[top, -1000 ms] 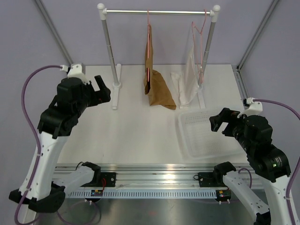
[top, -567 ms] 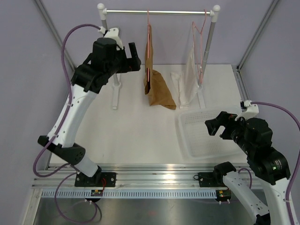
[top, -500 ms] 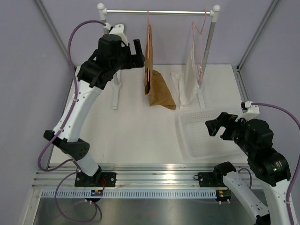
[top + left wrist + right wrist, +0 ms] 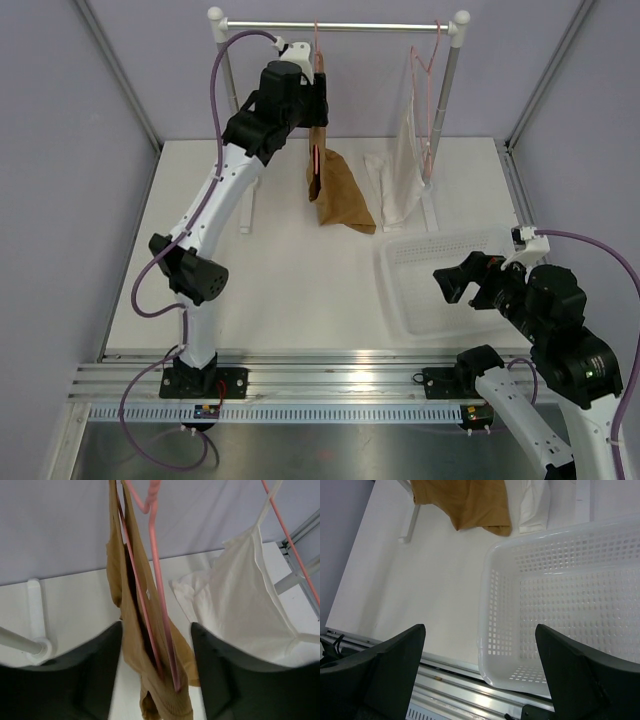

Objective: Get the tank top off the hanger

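Note:
The tan tank top (image 4: 340, 195) hangs on a pink wire hanger (image 4: 317, 60) from the rail, its lower end lying on the table. My left gripper (image 4: 318, 90) is up at the hanger, just under the rail. In the left wrist view the jaws (image 4: 156, 627) stand half closed either side of the tank top (image 4: 132, 580) and the hanger (image 4: 155, 570), close to the fabric without pinching it. My right gripper (image 4: 462, 280) is open over the near left corner of the basket, holding nothing (image 4: 480, 627). The tank top's hem (image 4: 470, 500) shows at the top of the right wrist view.
A white sheer garment (image 4: 405, 170) hangs on a second pink hanger (image 4: 432, 70) to the right on the same rail (image 4: 380, 26). The rack's posts (image 4: 232, 100) stand at the back of the table. A white perforated basket (image 4: 400, 300) sits at the front right.
My left arm has swung up from the table's left side to the tank top's hanger, and its jaws have narrowed around it. The right gripper has shifted slightly left over the basket.

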